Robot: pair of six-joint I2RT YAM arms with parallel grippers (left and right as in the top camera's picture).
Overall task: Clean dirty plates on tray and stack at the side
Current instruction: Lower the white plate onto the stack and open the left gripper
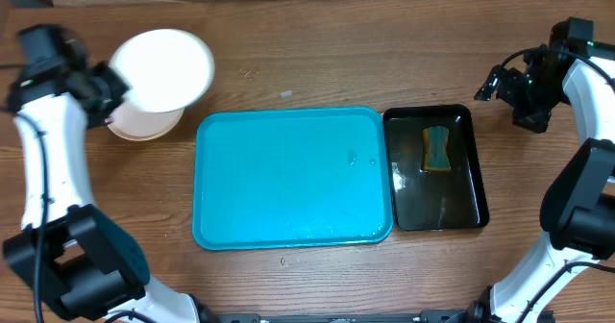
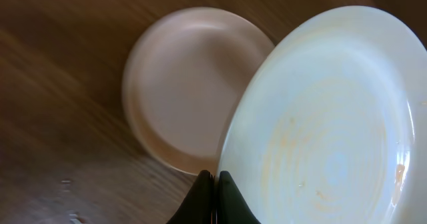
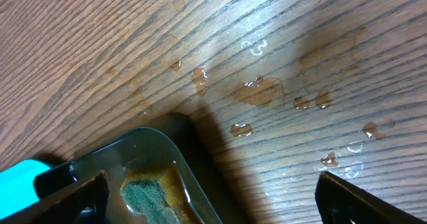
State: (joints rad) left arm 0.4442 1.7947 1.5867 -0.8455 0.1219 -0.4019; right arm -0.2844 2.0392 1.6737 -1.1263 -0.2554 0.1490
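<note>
My left gripper (image 1: 104, 87) is shut on the rim of a white plate (image 1: 165, 68) and holds it above another pale plate (image 1: 142, 126) that lies on the table left of the tray. In the left wrist view the fingers (image 2: 215, 183) pinch the held plate's (image 2: 333, 117) edge; it shows faint orange traces. The lower plate (image 2: 187, 84) is partly hidden under it. No yellow-green rim shows. The turquoise tray (image 1: 221, 217) holds no plates. My right gripper (image 1: 509, 90) is open and empty at the far right, fingers wide apart (image 3: 213, 204).
A black tray (image 1: 437, 212) next to the turquoise tray's right side holds liquid and a green-yellow sponge (image 1: 437, 148), also in the right wrist view (image 3: 150, 197). Water drops (image 3: 257, 91) lie on the wood near the black tray (image 3: 133, 141).
</note>
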